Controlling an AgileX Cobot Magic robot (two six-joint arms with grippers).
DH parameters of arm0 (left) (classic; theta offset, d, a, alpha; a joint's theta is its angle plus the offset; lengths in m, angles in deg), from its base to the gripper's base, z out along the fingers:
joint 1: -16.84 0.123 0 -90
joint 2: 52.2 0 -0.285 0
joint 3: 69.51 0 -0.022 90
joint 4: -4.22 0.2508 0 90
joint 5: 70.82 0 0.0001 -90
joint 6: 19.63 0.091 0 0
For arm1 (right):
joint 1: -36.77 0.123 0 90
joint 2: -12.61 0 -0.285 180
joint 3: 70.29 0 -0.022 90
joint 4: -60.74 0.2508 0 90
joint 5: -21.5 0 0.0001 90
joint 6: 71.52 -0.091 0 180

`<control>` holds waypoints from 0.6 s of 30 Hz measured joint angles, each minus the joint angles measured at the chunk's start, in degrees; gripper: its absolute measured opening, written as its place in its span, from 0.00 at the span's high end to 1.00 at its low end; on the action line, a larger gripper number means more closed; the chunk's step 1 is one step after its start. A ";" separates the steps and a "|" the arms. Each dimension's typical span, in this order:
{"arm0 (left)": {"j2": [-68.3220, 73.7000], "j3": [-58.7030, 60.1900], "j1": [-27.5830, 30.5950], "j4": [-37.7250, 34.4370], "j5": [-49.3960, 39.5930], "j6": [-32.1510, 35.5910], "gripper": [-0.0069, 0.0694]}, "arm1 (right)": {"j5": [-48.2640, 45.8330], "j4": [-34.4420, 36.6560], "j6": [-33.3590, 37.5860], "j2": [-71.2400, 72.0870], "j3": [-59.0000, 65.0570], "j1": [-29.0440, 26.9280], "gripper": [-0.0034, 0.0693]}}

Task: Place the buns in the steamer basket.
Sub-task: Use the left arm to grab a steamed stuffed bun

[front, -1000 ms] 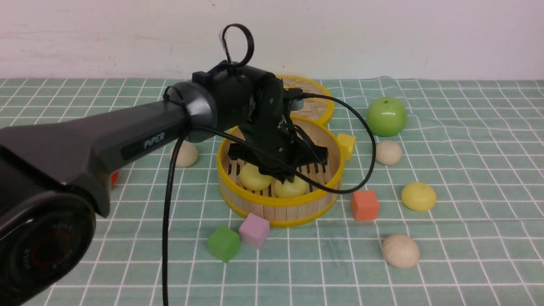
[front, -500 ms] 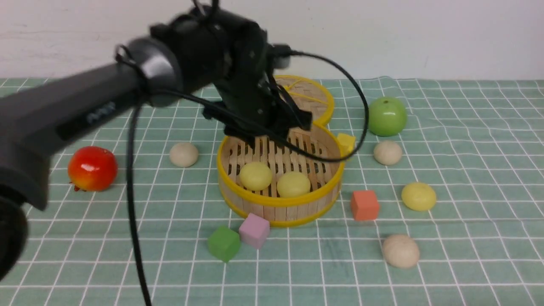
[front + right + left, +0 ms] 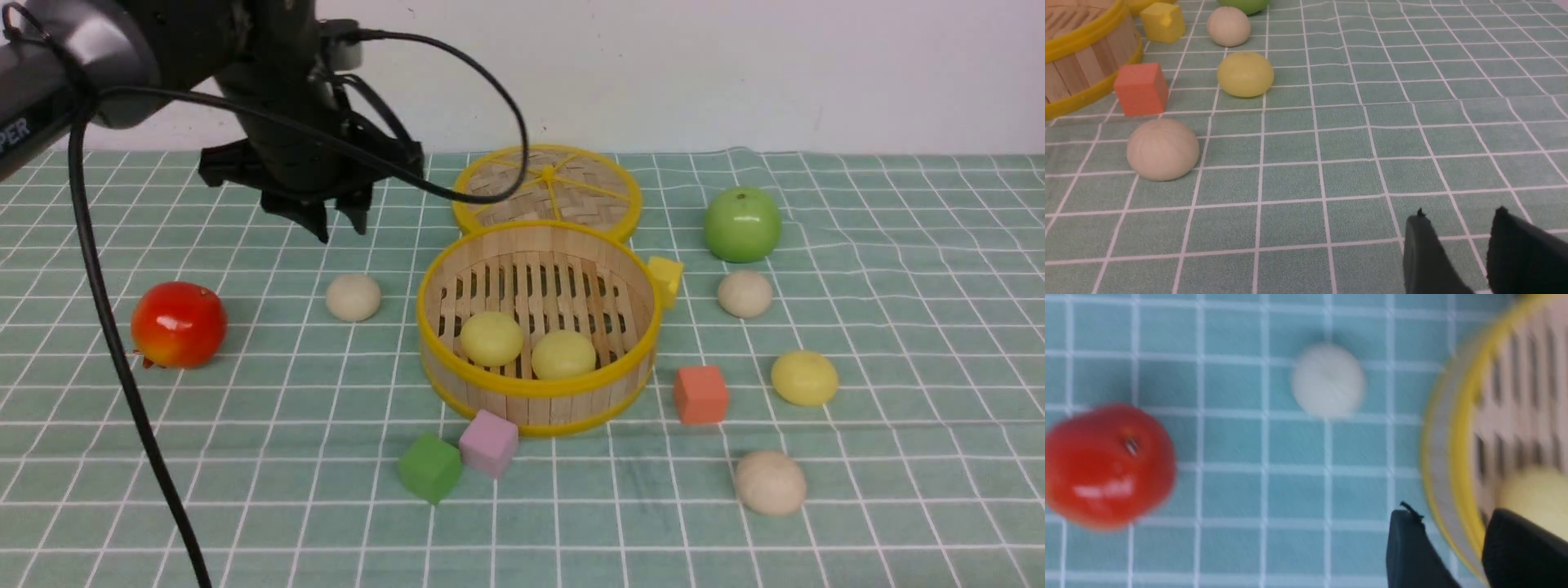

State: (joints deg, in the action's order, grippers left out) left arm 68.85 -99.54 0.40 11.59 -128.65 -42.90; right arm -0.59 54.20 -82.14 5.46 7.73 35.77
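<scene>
The steamer basket stands mid-table with two pale yellow buns on its slatted floor. Outside it lie a beige bun to its left, and on its right a beige bun, a yellow bun and a nearer beige bun. My left gripper hangs open and empty above the cloth, roughly over the left beige bun. My right gripper is open and empty, low over the cloth, well to the right of the front beige bun.
The woven lid lies behind the basket. A green apple sits back right and a red fruit at the left. Yellow, orange, pink and green cubes ring the basket.
My left arm has risen out of the basket and swung left and back. Its jaws have opened, and both yellow buns stay in the basket.
</scene>
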 joint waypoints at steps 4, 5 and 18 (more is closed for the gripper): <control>3.31 0.00 1.28 0.00 4.28 1.21 0.59 | 0.00 0.00 0.00 0.00 0.00 0.00 0.62; 3.60 0.00 1.28 0.00 4.55 1.29 0.59 | 0.00 0.00 0.00 0.00 0.00 0.00 0.62; 7.51 0.00 1.28 -0.05 8.39 1.52 0.59 | 0.00 0.00 0.00 0.00 0.00 0.00 0.62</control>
State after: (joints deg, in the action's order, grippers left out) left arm 76.36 -99.54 1.69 11.54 -120.27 -41.38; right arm -0.59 54.20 -82.14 5.46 7.73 35.77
